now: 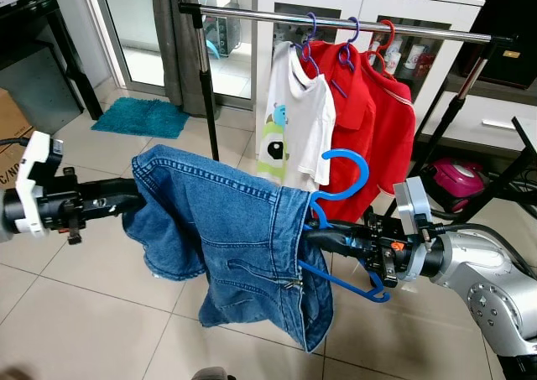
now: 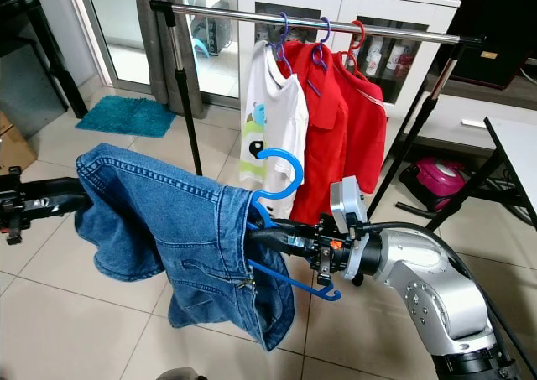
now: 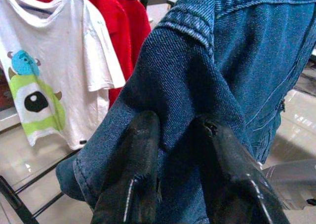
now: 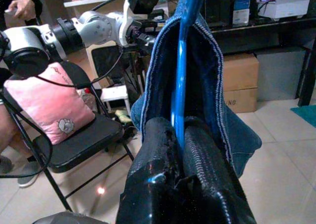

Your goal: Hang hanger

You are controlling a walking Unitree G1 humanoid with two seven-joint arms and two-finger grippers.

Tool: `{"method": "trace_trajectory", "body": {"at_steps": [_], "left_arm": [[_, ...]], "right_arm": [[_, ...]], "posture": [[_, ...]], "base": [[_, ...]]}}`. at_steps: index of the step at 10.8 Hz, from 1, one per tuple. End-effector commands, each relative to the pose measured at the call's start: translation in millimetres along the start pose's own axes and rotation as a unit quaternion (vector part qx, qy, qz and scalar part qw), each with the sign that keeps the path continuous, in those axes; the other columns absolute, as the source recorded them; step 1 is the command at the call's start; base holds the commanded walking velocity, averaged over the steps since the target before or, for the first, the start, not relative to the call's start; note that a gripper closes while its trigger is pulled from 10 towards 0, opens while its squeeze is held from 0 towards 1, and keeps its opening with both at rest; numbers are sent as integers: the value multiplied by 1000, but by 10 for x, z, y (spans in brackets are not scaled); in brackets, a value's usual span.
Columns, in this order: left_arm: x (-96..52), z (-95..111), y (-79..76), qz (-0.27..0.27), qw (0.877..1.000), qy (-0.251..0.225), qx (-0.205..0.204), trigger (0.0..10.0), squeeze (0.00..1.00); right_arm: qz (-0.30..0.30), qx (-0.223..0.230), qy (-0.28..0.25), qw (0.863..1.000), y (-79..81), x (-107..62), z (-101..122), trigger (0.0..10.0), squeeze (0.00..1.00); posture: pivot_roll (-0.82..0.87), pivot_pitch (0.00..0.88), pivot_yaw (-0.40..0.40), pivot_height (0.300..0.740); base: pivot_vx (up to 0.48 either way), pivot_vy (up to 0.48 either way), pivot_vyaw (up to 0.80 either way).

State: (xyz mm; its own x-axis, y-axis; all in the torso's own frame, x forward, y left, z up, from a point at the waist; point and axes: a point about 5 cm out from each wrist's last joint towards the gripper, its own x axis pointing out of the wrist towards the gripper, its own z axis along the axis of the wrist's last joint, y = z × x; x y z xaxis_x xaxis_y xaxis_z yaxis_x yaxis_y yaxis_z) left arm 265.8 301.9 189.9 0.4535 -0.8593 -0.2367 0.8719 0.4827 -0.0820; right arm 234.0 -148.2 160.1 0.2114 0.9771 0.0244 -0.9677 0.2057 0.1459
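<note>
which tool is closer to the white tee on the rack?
Right. The right tool, clamped on the blue hanger, sits just below the white tee; the left tool holds the jeans far off.

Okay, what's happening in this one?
The robot holds blue jeans on a blue hanger in front of a clothes rail. Its right gripper is shut on the hanger; its left gripper pinches the denim's far end. The hanger is not yet on the rail, where a white T-shirt and two red shirts hang.
</note>
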Motion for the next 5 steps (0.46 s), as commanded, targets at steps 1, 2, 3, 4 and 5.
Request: {"method": "trace_trajectory", "body": {"at_steps": [1,2,3,4,5], "left_arm": [[16,15,14,4,1000,-1,0,0,0],[19,13,17,6,1000,-3,-2,0,0],[22,11,19,9,1000,-6,-6,0,0],[21,7,20,11,1000,-7,-9,0,0],[20,8,23,14,1000,-9,-9,0,0]], "right_arm": [[13,-21,-14,1000,-3,21,114,10000,0],[12,-22,-14,1000,-8,19,116,10000,0],[11,-21,-14,1000,-11,15,116,10000,0],[10,-21,-14,1000,-10,18,110,10000,0],[10,-21,-14,1000,-10,20,108,10000,0]], "posture": [[19,0,-3,740],[19,0,-3,740],[19,0,-3,740],[19,0,-3,740],[21,0,-2,740]], "base": [[0,0,0],[0,0,0],[0,0,0],[0,0,0],[0,0,0]]}}
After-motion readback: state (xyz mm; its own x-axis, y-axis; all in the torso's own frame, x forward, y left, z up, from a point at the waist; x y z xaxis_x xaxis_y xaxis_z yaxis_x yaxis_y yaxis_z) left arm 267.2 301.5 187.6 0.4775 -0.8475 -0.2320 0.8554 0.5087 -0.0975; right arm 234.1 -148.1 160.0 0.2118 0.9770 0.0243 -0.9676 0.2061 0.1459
